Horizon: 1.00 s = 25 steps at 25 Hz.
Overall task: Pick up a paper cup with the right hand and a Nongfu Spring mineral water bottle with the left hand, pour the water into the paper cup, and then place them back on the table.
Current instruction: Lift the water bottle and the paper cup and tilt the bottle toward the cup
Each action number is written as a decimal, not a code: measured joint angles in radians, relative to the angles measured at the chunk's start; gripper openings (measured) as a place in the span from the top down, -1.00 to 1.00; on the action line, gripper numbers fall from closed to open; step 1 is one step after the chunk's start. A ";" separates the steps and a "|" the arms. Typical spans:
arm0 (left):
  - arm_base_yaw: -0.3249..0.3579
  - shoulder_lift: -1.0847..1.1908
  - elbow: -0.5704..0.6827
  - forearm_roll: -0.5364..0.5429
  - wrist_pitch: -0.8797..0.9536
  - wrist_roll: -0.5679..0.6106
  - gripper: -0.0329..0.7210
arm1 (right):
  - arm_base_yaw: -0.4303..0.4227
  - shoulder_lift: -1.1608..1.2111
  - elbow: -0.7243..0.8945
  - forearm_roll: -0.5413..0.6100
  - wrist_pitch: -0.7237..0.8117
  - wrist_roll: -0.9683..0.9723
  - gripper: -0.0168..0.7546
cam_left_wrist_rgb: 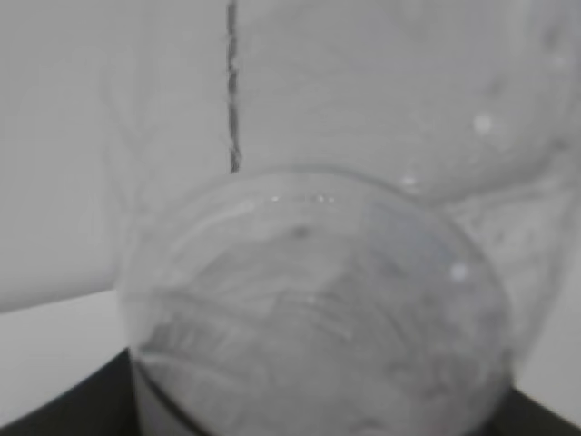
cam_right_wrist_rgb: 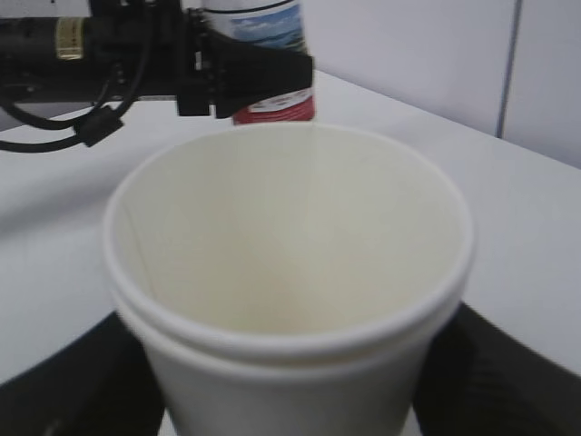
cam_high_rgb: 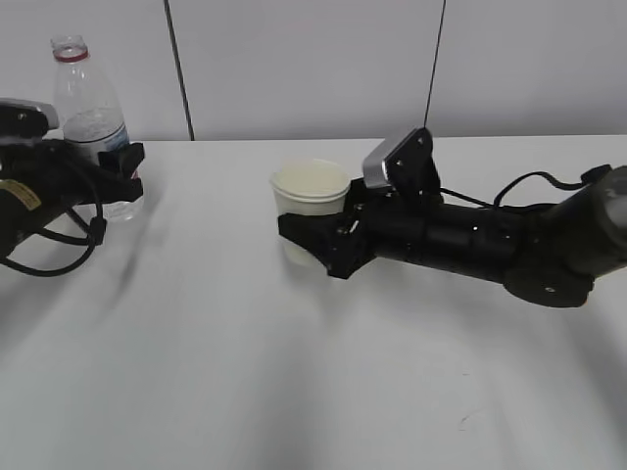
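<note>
The Nongfu Spring mineral water bottle (cam_high_rgb: 86,103) stands upright and uncapped at the far left of the table (cam_high_rgb: 294,382). My left gripper (cam_high_rgb: 122,171) is shut on its labelled body. The bottle's clear wall (cam_left_wrist_rgb: 318,300) fills the left wrist view, and its red-and-white label (cam_right_wrist_rgb: 272,27) shows behind the black fingers (cam_right_wrist_rgb: 245,77). I cannot make out the water level. The cream paper cup (cam_high_rgb: 310,186) stands upright near the middle, empty inside (cam_right_wrist_rgb: 290,236). My right gripper (cam_high_rgb: 318,233) is opening around it, a dark finger on each side (cam_right_wrist_rgb: 82,381).
The right arm (cam_high_rgb: 490,240) lies low across the table from the right. A black cable loop (cam_high_rgb: 59,259) hangs from the left arm onto the table. A pale wall with dark vertical seams (cam_high_rgb: 178,69) rises just behind the table's far edge.
</note>
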 joint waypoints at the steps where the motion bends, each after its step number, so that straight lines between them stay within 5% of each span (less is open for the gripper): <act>1: 0.000 0.000 -0.021 0.038 0.023 0.000 -0.12 | 0.021 0.009 -0.013 -0.002 0.002 0.000 -0.40; 16: -0.021 0.006 -0.226 0.387 0.089 0.002 -0.12 | 0.146 0.100 -0.199 0.002 0.099 0.000 -0.40; 25: -0.036 0.006 -0.231 0.426 0.069 0.223 -0.12 | 0.146 0.102 -0.200 0.061 0.110 0.000 -0.40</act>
